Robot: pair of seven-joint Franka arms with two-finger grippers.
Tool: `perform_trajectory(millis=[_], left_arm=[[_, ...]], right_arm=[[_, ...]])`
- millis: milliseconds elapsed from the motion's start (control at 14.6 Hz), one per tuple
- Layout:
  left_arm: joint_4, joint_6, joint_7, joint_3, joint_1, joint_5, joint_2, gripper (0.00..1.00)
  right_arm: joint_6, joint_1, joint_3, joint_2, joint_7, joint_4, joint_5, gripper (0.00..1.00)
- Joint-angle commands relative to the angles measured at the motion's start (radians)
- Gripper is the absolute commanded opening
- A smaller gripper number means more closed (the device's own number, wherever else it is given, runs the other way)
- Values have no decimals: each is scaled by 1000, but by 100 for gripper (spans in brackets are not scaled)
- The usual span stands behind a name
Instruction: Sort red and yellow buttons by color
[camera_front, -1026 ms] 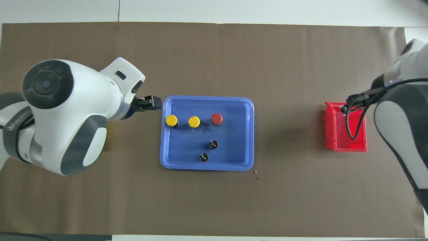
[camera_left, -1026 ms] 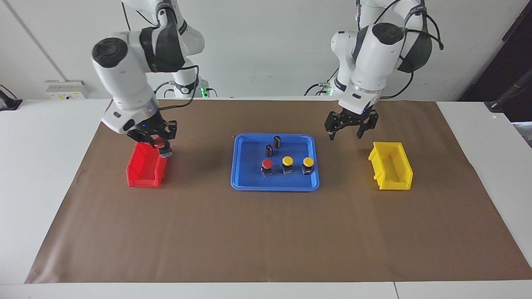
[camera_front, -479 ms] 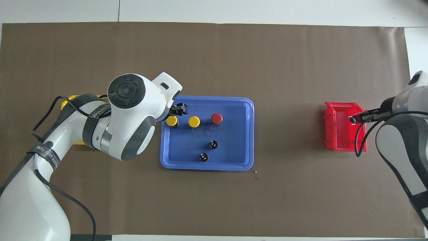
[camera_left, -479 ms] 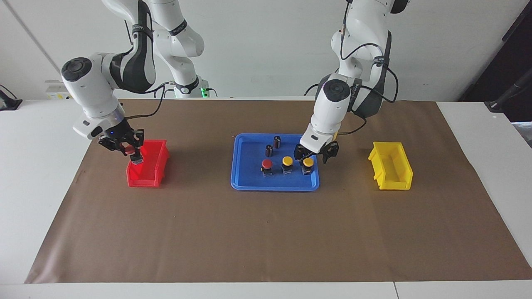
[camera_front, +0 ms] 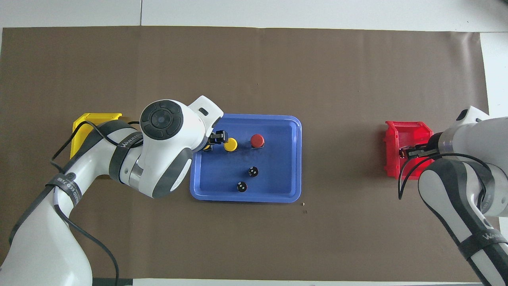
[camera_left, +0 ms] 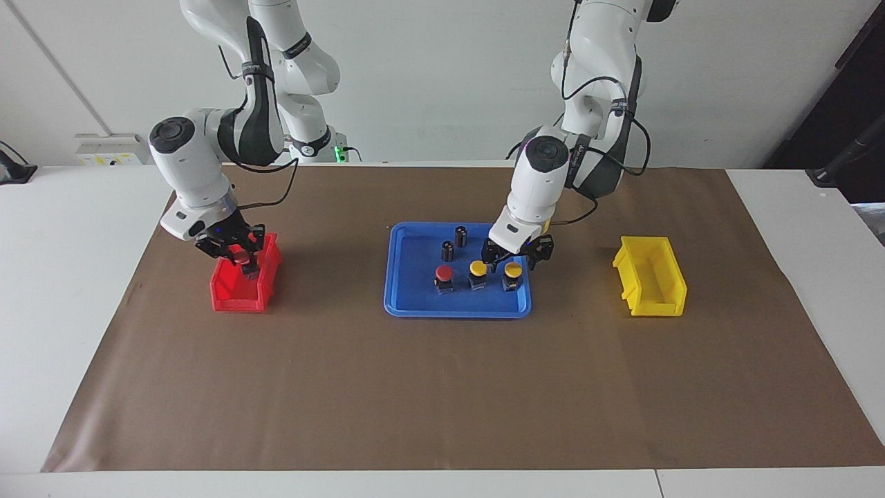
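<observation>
Three buttons stand in a row in the blue tray (camera_left: 456,312): a red button (camera_left: 444,274) and two yellow buttons (camera_left: 478,270) (camera_left: 512,271). My left gripper (camera_left: 513,259) is open, low over the yellow button at the left arm's end of the row, with a finger on either side of it. In the overhead view that button (camera_front: 205,148) is mostly hidden under the left gripper (camera_front: 214,140). My right gripper (camera_left: 238,254) is shut on a second red button (camera_left: 240,257) and holds it low inside the red bin (camera_left: 235,299).
Two dark capless cylinders (camera_left: 461,236) (camera_left: 447,250) stand in the tray, nearer to the robots than the buttons. A yellow bin (camera_left: 650,285) sits at the left arm's end of the brown mat. The red bin (camera_front: 397,137) is at the right arm's end.
My right gripper carried the red button from the bin's edge to over its inside and lower. My left gripper came in from beside the tray and settled lower around the end yellow button.
</observation>
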Motion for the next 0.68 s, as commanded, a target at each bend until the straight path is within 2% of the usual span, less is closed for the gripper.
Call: perform_trajectory(millis=[0, 137, 205, 274, 342, 411, 479, 547, 616], left_arm=[[-52, 39, -12, 16, -17, -4, -28, 88], [-57, 53, -12, 17, -17, -4, -16, 87], [-56, 51, -12, 17, -17, -4, -15, 81], [-54, 50, -20, 17, -17, -4, -15, 53], [-54, 51, -40, 17, -17, -4, -14, 24], [-51, 51, -44, 17, -17, -4, -14, 11], [-42, 42, -54, 17, -17, -4, -14, 3], [-30, 36, -78, 17, -18, -4, -14, 2], [-5, 5, -98, 17, -27, -4, -14, 2]], right_arm=[[103, -30, 6, -18, -16, -86, 8, 17], [151, -31, 6, -22, -42, -116, 8, 17], [149, -31, 6, -22, -42, -117, 8, 20], [148, -30, 6, -22, -42, -117, 8, 31], [140, -30, 6, -21, -41, -111, 8, 57], [132, -30, 6, -16, -42, -97, 8, 81], [108, -30, 6, -11, -45, -62, 6, 92], [29, -34, 6, 1, -45, -2, 8, 100], [-69, -36, 6, 13, -41, 79, 8, 100]])
